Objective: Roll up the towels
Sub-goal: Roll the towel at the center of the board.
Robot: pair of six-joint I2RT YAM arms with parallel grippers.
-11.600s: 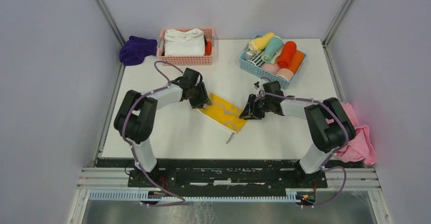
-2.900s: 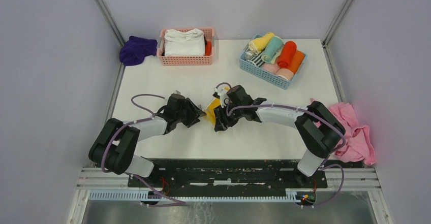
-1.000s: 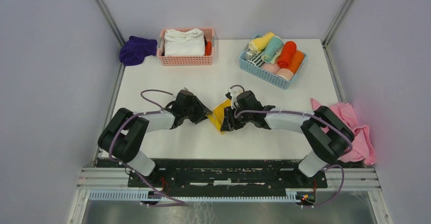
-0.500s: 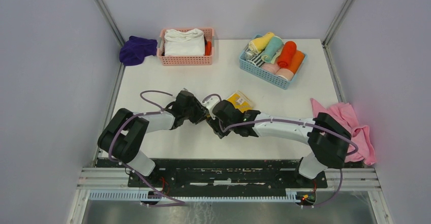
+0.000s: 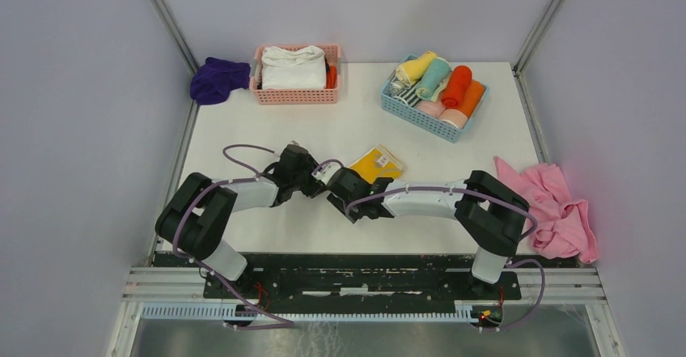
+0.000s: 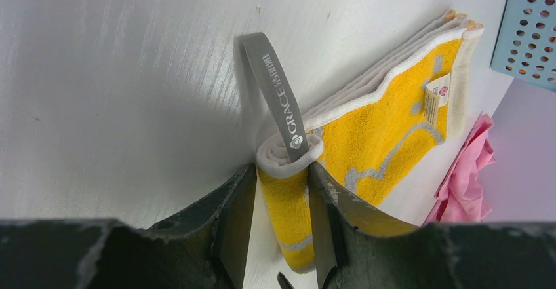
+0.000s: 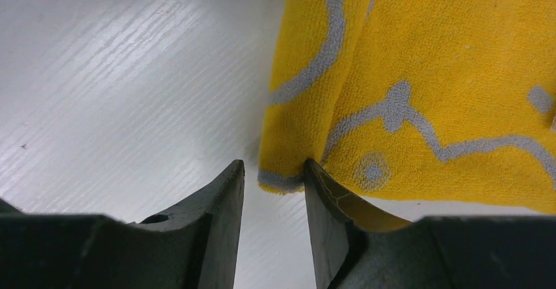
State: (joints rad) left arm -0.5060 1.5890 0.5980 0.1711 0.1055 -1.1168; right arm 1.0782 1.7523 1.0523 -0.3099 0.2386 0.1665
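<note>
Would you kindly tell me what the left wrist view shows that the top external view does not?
Only the left wrist view shows the grey loop tag and the yellow towel with its rolled end gripped between the left fingers. Only the top external view shows the purple towel and the pink basket holding white cloths. Both show the yellow towel, the blue basket and the pink cloth.

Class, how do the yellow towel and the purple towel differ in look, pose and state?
The yellow towel bears grey markings; the purple towel is plain. The yellow one lies folded mid-table, one end rolled in the left gripper; the purple one sits bunched, untouched, at the far-left corner. Both are soft cloths.
</note>
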